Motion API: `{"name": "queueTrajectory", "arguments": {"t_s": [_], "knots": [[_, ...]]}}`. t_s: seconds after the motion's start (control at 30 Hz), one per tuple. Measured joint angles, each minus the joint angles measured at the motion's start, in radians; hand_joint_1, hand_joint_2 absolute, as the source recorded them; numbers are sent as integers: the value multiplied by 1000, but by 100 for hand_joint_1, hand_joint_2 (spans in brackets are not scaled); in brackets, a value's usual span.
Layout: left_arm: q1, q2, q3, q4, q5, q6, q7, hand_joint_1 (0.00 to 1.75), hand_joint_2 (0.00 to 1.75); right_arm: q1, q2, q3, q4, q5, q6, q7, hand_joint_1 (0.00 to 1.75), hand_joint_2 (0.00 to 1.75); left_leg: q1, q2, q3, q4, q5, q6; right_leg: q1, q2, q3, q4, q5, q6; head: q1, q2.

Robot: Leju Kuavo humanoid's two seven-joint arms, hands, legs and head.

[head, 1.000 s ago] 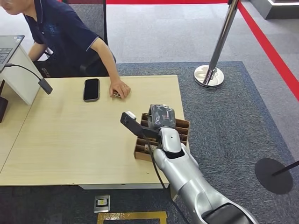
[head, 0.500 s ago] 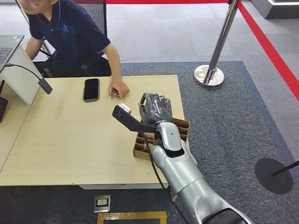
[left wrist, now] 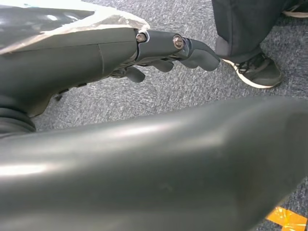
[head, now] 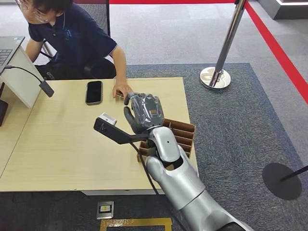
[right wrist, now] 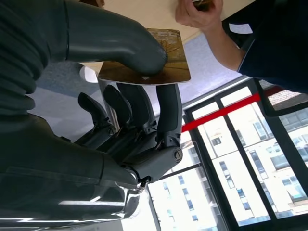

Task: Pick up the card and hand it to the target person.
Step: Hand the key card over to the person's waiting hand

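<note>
While thumb and fingers [right wrist: 169, 110] of right hand [head: 143, 111] pinch it, card [right wrist: 171, 67] (gold-brown, patterned) lies flat.

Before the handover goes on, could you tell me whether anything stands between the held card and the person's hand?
Nothing visible does. The right robot hand pinches the card, and bare table lies between it and the person's hand.
</note>
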Motion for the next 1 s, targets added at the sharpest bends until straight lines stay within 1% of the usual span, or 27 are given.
{"name": "queueTrajectory", "arguments": {"t_s": [0.23, 0.43, 0.73, 1.0], "knots": [[0, 0, 0, 0, -13, 0, 1, 0, 0, -24, 12, 54, 102, 51, -69, 55, 150, 175, 0, 0, 0, 0, 0, 0, 0, 0, 0, 0, 0, 0, 0, 0], [0, 0, 0, 0, -20, 0, 2, 0, 0, -47, 17, 85, 186, 51, -80, 82, 151, 175, 0, 0, 0, 0, 0, 0, 0, 0, 0, 0, 0, 0, 0, 0], [0, 0, 0, 0, -24, 0, 6, 0, 0, -70, 18, 133, 247, -3, -69, 116, 152, 175, 0, 0, 0, 0, 0, 0, 0, 0, 0, 0, 0, 0, 0, 0], [0, 0, 0, 0, -27, 0, 8, 0, 0, -87, 19, 177, 270, -81, -83, 115, 152, 175, 0, 0, 0, 0, 0, 0, 0, 0, 0, 0, 0, 0, 0, 0]]}}
